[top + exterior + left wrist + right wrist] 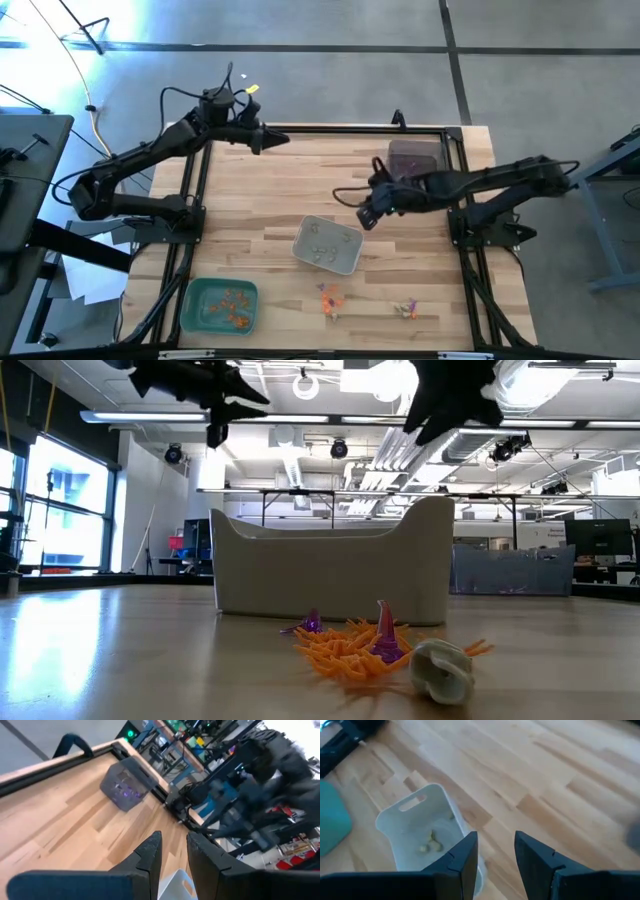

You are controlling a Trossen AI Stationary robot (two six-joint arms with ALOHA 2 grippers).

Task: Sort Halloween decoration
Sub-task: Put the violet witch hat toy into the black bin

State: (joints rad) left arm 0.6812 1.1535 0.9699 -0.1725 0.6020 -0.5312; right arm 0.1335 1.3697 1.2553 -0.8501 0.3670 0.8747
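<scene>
Loose Halloween decoration lies near the table's front edge: an orange and purple heap [330, 297] and a pale and purple pair [405, 308]; the low view shows the heap [350, 645] and a pale trinket [440, 668]. My right gripper [366, 216] hangs open above the table, just beyond the grey tray [328, 245]; nothing is between its fingers [465, 857]. My left gripper [283, 140] is open and raised at the far left edge, holding nothing [173, 852].
The grey tray [420, 827] holds pale trinkets [431, 845]. A green tray [220, 305] with orange trinkets stands at the near left. A dark tray [127, 785] with purple trinkets stands at the far right. Bare wood lies between the trays.
</scene>
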